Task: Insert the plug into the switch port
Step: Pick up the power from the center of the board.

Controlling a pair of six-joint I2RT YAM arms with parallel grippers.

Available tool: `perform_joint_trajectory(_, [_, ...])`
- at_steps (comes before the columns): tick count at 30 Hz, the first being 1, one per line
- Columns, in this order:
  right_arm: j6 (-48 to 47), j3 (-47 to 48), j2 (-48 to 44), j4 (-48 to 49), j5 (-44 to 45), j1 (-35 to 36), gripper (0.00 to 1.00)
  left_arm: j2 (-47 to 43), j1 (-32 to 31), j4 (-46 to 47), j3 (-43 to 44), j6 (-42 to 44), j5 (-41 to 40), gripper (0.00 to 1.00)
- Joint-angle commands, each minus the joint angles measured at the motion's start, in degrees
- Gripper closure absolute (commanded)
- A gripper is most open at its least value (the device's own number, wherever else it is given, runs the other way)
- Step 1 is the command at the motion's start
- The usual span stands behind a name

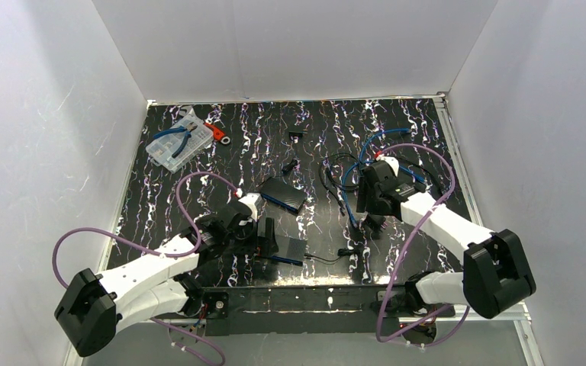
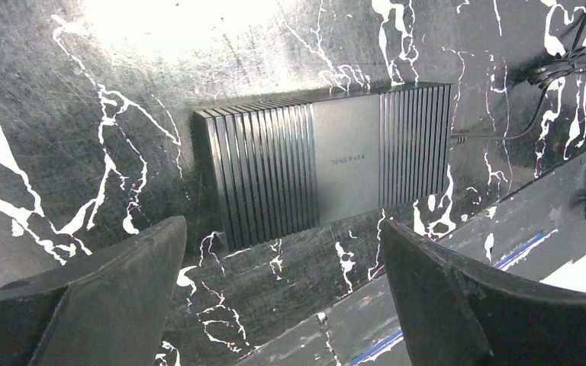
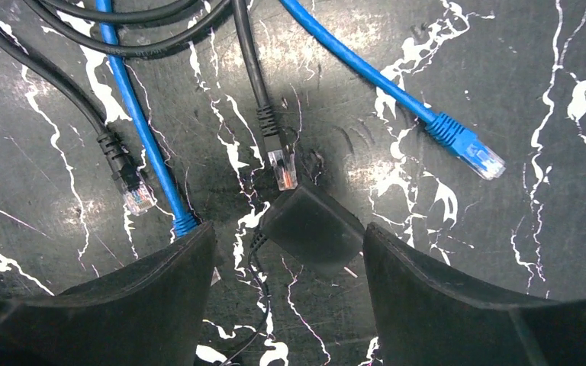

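Left wrist view: grey ribbed switch (image 2: 328,171) read "TP-LINK", lay by table (image 1: 259,130) near edge, centre. Left gripper (image 2: 282,236) spread wide above it, holding nothing. Right gripper (image 3: 288,229) gaped over black cable's clear plug (image 3: 282,169), right of table centre. Table black, white-veined; white walls (image 1: 290,46) around.

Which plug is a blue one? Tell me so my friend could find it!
On the black marbled table, find the cables lying ahead of the right end effector. One blue plug lies farthest right, apart from the others. It has a blue boot; the black plugs sit to its left.
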Motion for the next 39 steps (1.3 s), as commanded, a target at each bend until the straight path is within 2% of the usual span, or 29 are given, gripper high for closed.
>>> perform_joint_trajectory(1, [-1.1, 3.0, 2.7, 0.9, -4.9, -1.5, 0.24, 0.3, -0.1, 0.6, 1.1, 0.7, 1.3, 0.02])
perform_joint_trajectory(20, [1.4, 5.0, 10.4, -1.3, -8.2, -4.2, 0.26, 0.2, -0.2, 0.7, 1.3, 1.4, 2.4, 0.02])
perform_joint_trajectory(39, [6.3, -1.0, 5.2, -1.1, -12.1, -4.2, 0.28, -1.3, -0.1, 0.7, 1.0, 1.5, 2.8, 0.02])
